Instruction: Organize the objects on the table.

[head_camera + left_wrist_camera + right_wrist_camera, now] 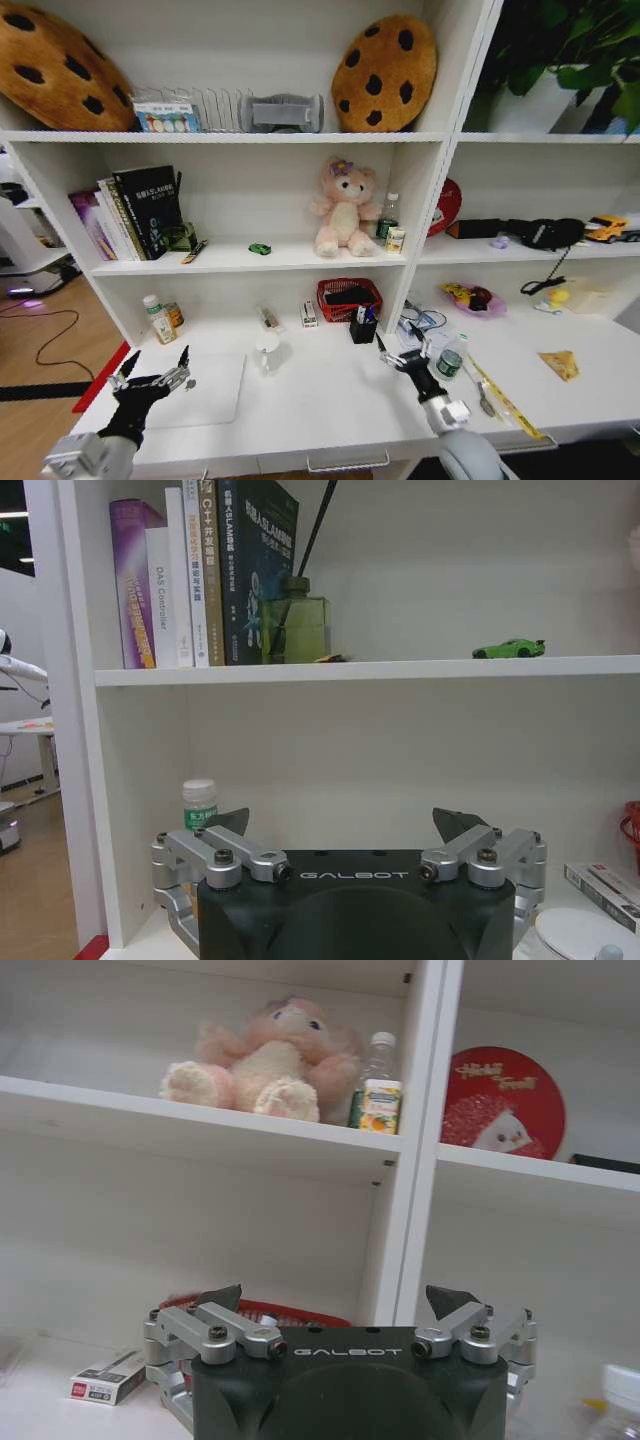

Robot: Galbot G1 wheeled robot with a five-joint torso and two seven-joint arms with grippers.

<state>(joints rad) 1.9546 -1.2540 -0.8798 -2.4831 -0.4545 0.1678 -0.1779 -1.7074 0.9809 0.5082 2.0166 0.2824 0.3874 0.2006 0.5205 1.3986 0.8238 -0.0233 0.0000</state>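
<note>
- While both grippers hover spread and empty, left gripper (152, 377) hangs just above the thin silver laptop (205, 390) on the long white table (330, 410).
- Right gripper (395, 357) waits beside the small clear green-labelled bottle (451, 357) (judgement: approach squarely, grip mid-body).

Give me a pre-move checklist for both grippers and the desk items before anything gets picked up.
1. Left gripper open and empty, hovering over the laptop: ok.
2. Right gripper open and empty, above the desk near the black pen holder: ok.
3. Laptop lid shut and lying flat: ok.
4. Clear bottle with green label standing upright beside the right gripper, close enough to be knocked: not ok.
5. Green toy car sits on the shelf, not on the desk: ok.
6. Blue pens standing in the holder; their number: cannot tell.
</note>
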